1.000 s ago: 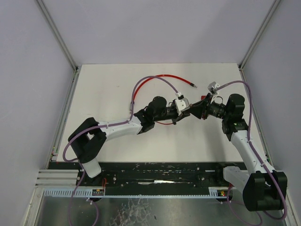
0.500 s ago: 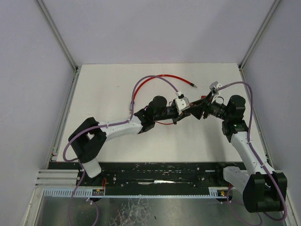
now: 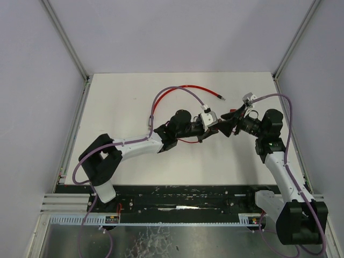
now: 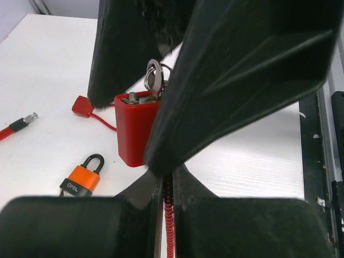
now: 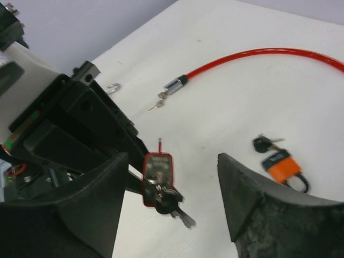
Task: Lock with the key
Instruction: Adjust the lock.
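Note:
A red lock point(image 4: 133, 129) hangs in the air over the table with a key ring point(image 4: 154, 79) at its top; in the right wrist view the lock point(image 5: 157, 171) has a dark key point(image 5: 171, 203) stuck in its face. My left gripper point(image 4: 168, 188) is shut on the lock's thin red cable point(image 4: 170, 220). Facing the lock, my right gripper point(image 5: 173, 161) is open, its fingers point(image 5: 91, 209) wide on either side of the key and touching nothing. From above, both grippers meet near the table's middle, the left gripper point(image 3: 210, 127) and the right gripper point(image 3: 230, 121).
An orange padlock point(image 5: 280, 164) with a black key point(image 5: 263, 144) lies on the white table point(image 3: 123, 102). A long red cable point(image 5: 258, 55) with a metal end point(image 5: 174, 84) curves across the back, small keys point(image 5: 159, 100) beside it. Purple arm cables point(image 3: 161, 97) loop overhead.
My right gripper has opened, let go of the key and drawn back a little to the right. The key stays in the lock. The left gripper holds still.

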Controlling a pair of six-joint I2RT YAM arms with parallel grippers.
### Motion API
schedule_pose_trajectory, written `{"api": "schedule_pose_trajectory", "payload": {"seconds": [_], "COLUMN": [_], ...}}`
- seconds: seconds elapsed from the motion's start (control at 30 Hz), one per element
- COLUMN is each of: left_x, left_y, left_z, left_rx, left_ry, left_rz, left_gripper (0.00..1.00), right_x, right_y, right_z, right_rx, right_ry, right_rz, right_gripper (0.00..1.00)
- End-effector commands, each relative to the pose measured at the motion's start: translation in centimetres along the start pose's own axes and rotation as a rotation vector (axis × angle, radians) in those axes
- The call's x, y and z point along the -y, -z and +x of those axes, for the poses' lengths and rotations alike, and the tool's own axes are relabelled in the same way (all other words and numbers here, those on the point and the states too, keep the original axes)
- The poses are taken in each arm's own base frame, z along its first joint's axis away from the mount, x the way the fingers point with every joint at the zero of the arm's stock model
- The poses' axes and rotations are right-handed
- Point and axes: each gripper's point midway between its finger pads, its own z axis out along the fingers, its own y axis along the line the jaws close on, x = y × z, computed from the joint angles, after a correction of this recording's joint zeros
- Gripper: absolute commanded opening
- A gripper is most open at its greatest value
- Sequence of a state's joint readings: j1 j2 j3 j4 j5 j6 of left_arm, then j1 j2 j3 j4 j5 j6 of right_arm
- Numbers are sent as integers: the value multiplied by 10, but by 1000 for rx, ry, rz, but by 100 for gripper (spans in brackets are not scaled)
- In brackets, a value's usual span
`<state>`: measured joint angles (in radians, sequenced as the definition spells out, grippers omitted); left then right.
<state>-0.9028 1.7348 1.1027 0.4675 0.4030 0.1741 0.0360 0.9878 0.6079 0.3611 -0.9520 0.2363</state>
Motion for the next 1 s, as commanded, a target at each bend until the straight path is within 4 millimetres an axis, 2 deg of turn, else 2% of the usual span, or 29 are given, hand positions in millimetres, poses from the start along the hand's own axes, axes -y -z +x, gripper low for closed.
{"api": "schedule_pose_trajectory", "payload": {"seconds": [0.0,0.1,0.23,0.3,0.4,0.5,0.6,0.73,0.9,0.97], "left_x": [-5,-7,-14,-19,-27,-36,-38,-38,-34,-33], "left_y": [-5,-4,-2,0,2,3,5,6,8,8], "left_z": [-39,-39,-41,-42,-42,-43,-44,-48,-52,-52], "left_rx": [113,115,125,133,143,152,161,178,198,202], "left_ry": [-39,-24,10,36,88,136,151,151,147,146], "left_rz": [-16,-22,-43,-54,-72,-93,-103,-104,-87,-85], "left_gripper": [0,0,0,0,0,0,0,0,0,0], "right_x": [5,-11,-24,-28,-31,-30,-28,-23,-5,-3], "right_y": [26,36,39,39,39,38,31,18,11,11], "right_z": [-49,-56,-47,-42,-35,-26,-14,1,-3,-5], "right_rx": [88,93,65,58,44,27,2,-16,90,131], "right_ry": [115,138,145,141,132,119,77,46,20,3], "right_rz": [90,30,-66,-101,-134,-156,-177,-165,-57,-41], "right_gripper": [75,75,70,61,41,30,30,43,49,53]}}
